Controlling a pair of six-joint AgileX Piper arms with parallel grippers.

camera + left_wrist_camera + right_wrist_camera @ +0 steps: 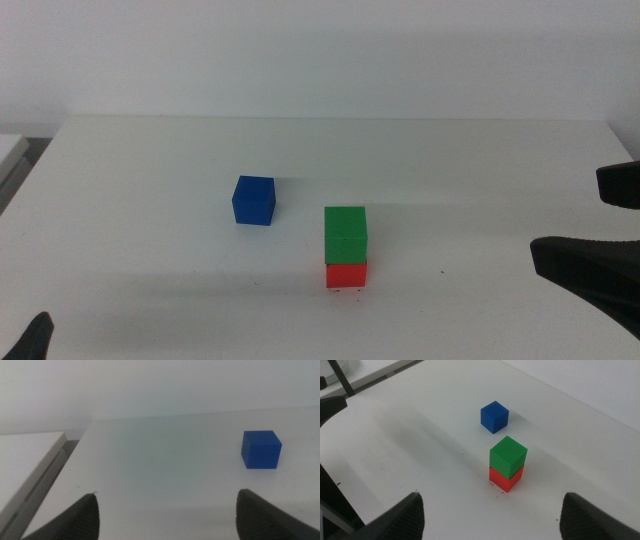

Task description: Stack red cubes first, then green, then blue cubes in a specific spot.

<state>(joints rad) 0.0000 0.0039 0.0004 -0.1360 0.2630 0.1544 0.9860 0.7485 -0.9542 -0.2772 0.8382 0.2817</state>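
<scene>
The green cube [345, 234] [508, 456] rests squarely on the red cube [346, 274] [505, 479] near the table's middle, on the spot [347, 291] marked by tiny dark specks. The blue cube [254, 200] [260, 449] [494, 416] sits alone on the tabletop, up and to the left of the stack. My right gripper [610, 225] [492, 512] hangs open at the right edge of the middle view, well clear of the stack. My left gripper [167, 512] is open near the front left corner, with only a jaw tip [35, 338] showing in the middle view.
The white table's left edge [75, 450] drops off beside a lower white surface [27, 460]. A lone dark speck [445, 271] lies to the right of the stack. The other arm's dark parts [332, 402] show over the table in the right wrist view.
</scene>
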